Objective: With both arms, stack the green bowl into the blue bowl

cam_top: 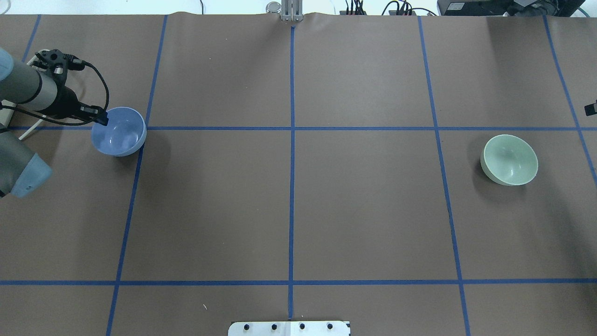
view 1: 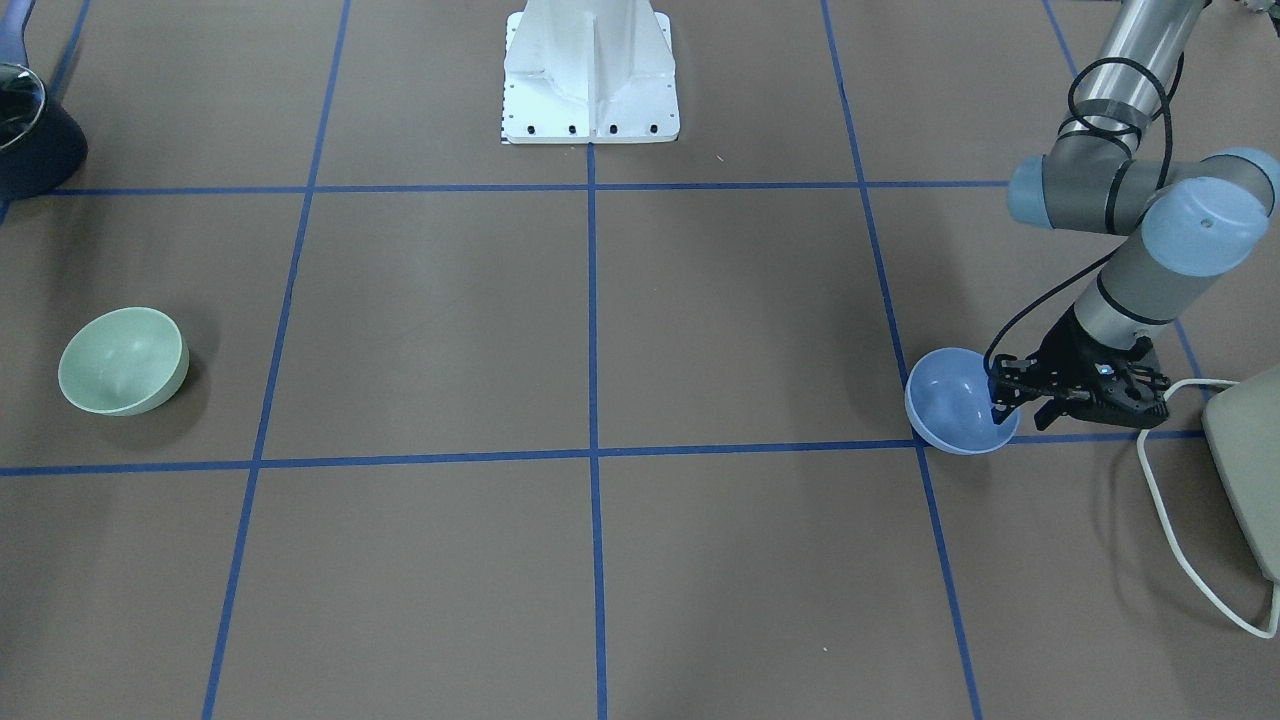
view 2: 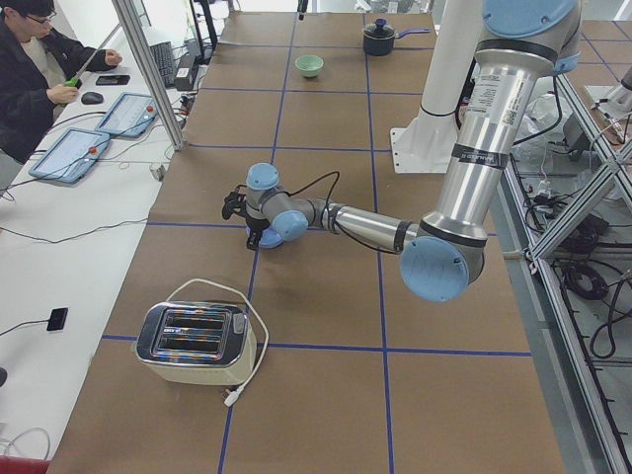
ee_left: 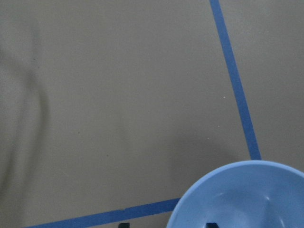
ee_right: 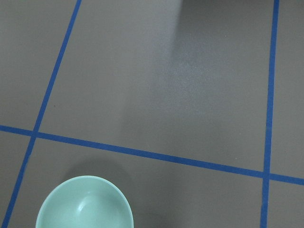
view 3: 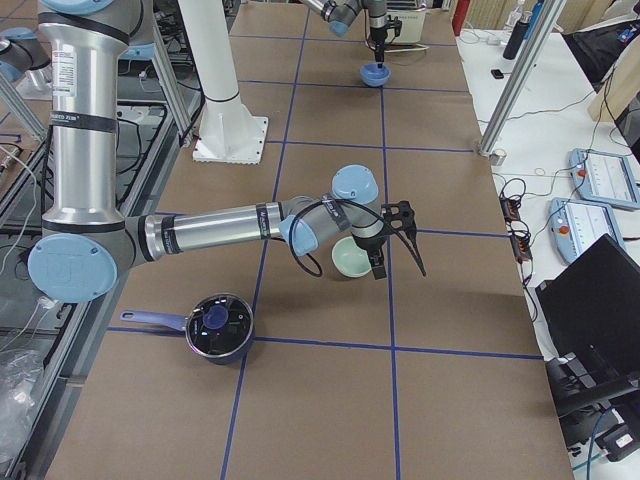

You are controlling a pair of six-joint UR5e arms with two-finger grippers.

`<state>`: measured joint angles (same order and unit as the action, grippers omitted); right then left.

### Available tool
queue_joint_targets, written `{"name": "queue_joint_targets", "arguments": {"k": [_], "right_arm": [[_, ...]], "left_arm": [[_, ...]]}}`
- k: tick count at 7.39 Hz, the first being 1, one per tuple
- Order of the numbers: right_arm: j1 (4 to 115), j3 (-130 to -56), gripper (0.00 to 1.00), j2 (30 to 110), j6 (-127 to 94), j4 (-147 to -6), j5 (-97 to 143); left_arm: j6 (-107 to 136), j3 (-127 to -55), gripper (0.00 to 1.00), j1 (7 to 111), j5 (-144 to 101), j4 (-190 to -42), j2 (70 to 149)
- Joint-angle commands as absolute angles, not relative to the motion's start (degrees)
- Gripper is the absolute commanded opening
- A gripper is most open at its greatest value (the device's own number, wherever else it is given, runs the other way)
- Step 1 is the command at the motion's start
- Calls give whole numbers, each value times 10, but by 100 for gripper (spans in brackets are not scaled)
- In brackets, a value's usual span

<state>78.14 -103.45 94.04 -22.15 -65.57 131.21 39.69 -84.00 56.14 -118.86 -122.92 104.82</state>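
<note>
The blue bowl stands upright at the table's left side, as the overhead view and the left wrist view show. My left gripper is at its rim, open, with one fingertip inside the bowl and the other outside. The green bowl stands upright and alone on the right side and shows in the right wrist view. My right gripper hangs close beside the green bowl. It is open.
A dark pot with a glass lid stands at the robot's near right corner. A toaster with a white cord lies just beyond the blue bowl. The white pedestal is at the robot's edge. An operator sits across.
</note>
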Motion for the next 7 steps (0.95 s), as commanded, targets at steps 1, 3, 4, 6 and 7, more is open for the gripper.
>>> {"name": "queue_joint_targets", "arguments": {"k": [1,3,4,6,7], "right_arm": [[781,-1034,100,940,-221,-656,1311],[781,-1034,100,940,-221,-656,1311],[781,-1034,100,940,-222,-656,1311],[781,-1034,100,940,-221,-656,1311],[781,-1034,100,941,-222,-656,1312]], "left_arm": [[396,-839,0,554,-1187,-1238,1049],[397,-843,0,554,-1187,-1250,1049],[398,-865,0,554,-1196,-1247,1049],[410,-925,0,554,-1224,-1190,1069],[457,-959,0,552,-1223,-1118,1111]]}}
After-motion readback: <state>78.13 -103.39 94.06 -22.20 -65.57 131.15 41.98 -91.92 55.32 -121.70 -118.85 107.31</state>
